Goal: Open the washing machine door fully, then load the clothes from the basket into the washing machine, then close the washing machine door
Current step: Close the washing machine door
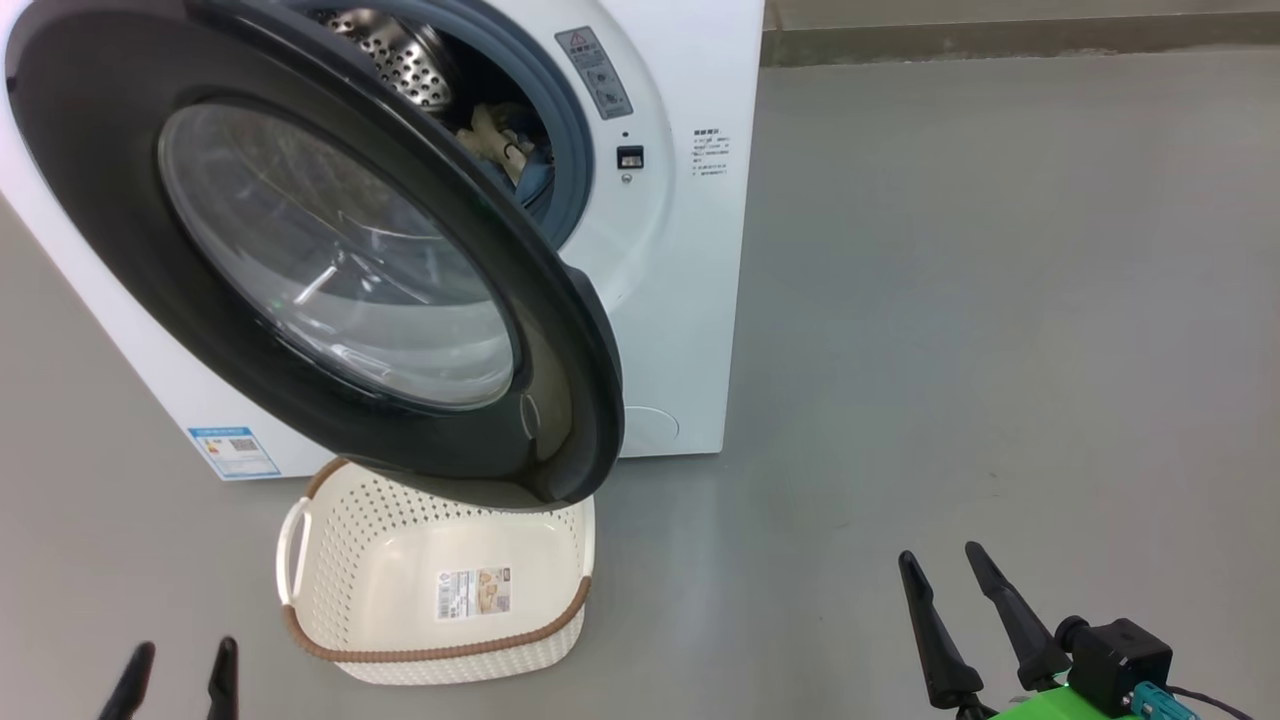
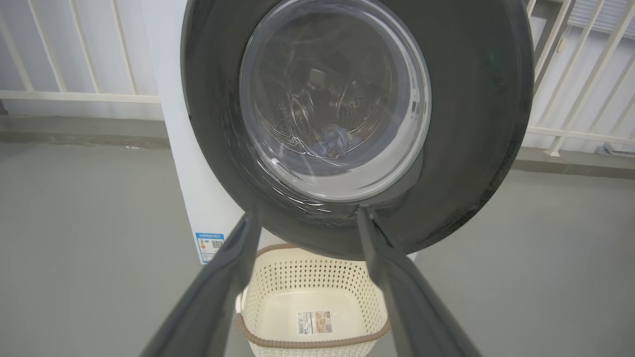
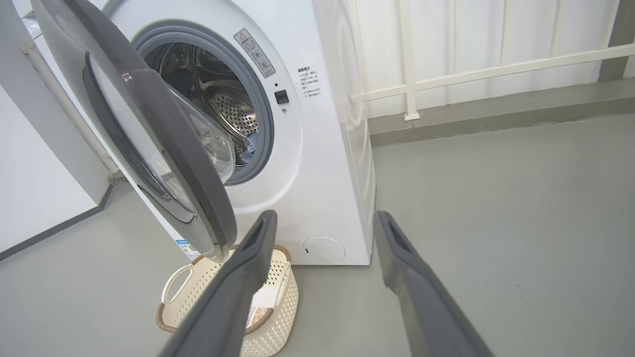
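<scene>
Two spread (empty), left end effector (image 1: 187, 650), right end effector (image 1: 938, 553), door (image 1: 335, 255) ajar well ahead

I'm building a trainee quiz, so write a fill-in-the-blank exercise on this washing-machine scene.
1. The door of the washing machine stands ____.
2. The basket beneath the door is ____.
3. The clothes lie in the perforated steel ____.
4. The left gripper and right gripper are both open and hold ____.
Missing words: open; empty; drum; nothing.
</scene>
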Robot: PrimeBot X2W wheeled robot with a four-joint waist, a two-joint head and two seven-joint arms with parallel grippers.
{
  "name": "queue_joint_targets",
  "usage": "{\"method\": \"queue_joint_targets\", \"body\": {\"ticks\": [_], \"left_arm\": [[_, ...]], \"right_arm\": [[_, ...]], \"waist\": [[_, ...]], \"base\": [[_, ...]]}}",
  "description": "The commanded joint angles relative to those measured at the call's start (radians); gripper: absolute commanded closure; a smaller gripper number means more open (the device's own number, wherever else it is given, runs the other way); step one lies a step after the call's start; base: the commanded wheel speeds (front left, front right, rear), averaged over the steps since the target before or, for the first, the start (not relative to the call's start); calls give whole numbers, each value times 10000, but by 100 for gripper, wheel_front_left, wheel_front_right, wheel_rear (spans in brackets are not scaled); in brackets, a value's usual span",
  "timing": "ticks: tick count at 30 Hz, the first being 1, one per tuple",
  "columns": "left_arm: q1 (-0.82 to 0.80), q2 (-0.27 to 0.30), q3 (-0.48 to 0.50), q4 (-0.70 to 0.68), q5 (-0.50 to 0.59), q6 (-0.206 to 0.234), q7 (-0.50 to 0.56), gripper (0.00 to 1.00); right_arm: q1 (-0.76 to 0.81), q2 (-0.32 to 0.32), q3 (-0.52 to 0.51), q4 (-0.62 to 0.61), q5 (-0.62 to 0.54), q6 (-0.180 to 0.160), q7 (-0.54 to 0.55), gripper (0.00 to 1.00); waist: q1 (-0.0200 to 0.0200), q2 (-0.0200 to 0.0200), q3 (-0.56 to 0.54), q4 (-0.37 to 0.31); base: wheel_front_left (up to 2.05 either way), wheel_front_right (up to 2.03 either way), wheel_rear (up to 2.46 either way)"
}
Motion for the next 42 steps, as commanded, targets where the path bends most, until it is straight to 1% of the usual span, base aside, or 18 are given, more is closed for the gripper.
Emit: {"method": "queue_joint_targets", "body": {"ticks": [1, 6, 11, 17, 30, 31, 32, 33, 34, 39, 40, 42], "left_arm": [[-221, 142, 441, -143, 225, -31, -121, 0], [-143, -15, 427, 3, 805, -31, -121, 0], [-166, -97, 445, 233, 971, -31, -121, 0], [-264, -205, 538, 382, 997, -31, -121, 0], [-348, -183, 526, 487, 915, -31, -122, 0], [-346, -178, 530, 494, 906, -31, -122, 0], [-346, -178, 530, 494, 906, -31, -122, 0], [-346, -165, 541, 511, 861, -31, -122, 0], [-349, -149, 543, 516, 836, -31, -122, 0], [-360, -61, 526, 518, 717, -31, -122, 0], [-363, -49, 533, 523, 687, -31, -122, 0], [-367, -50, 521, 550, 555, -31, -122, 0]], "right_arm": [[-351, -31, 271, -270, 23, 27, -49, 0], [-349, -31, 251, -259, 6, 27, -49, 0], [-346, -31, 212, -271, -14, 27, -49, 0], [-362, -31, 214, -264, -33, 27, -49, 0], [-396, -31, 232, -196, 69, 27, -49, 0], [-396, -31, 245, -193, 80, 27, -49, 10], [-396, -31, 245, -193, 80, 27, -49, 10], [-411, -31, 262, -196, 93, 27, -49, 63], [-425, -31, 267, -234, 125, 27, -49, 100], [-456, -31, 178, -726, 407, 27, -49, 100], [-458, -31, 153, -933, 471, 27, -49, 100], [-520, -31, 52, -1823, 653, 27, -49, 100]], "waist": [[0, -1, -8, -26], [0, -1, -46, -80], [0, -1, -65, -97], [0, -1, -63, -113], [0, -1, -126, -138], [0, -1, -119, -141], [0, -1, -119, -141], [0, -1, -99, -148], [0, -1, -86, -151], [0, -1, -30, -161], [0, -1, -18, -163], [0, -1, 20, -168]], "base": [[0, 0, 0], [0, 0, 0], [0, 0, 0], [0, 0, 0], [0, 0, 0], [0, 0, 0], [0, 0, 0], [0, 0, 0], [0, 0, 0], [0, 0, 0], [0, 0, 0], [0, 0, 0]]}}
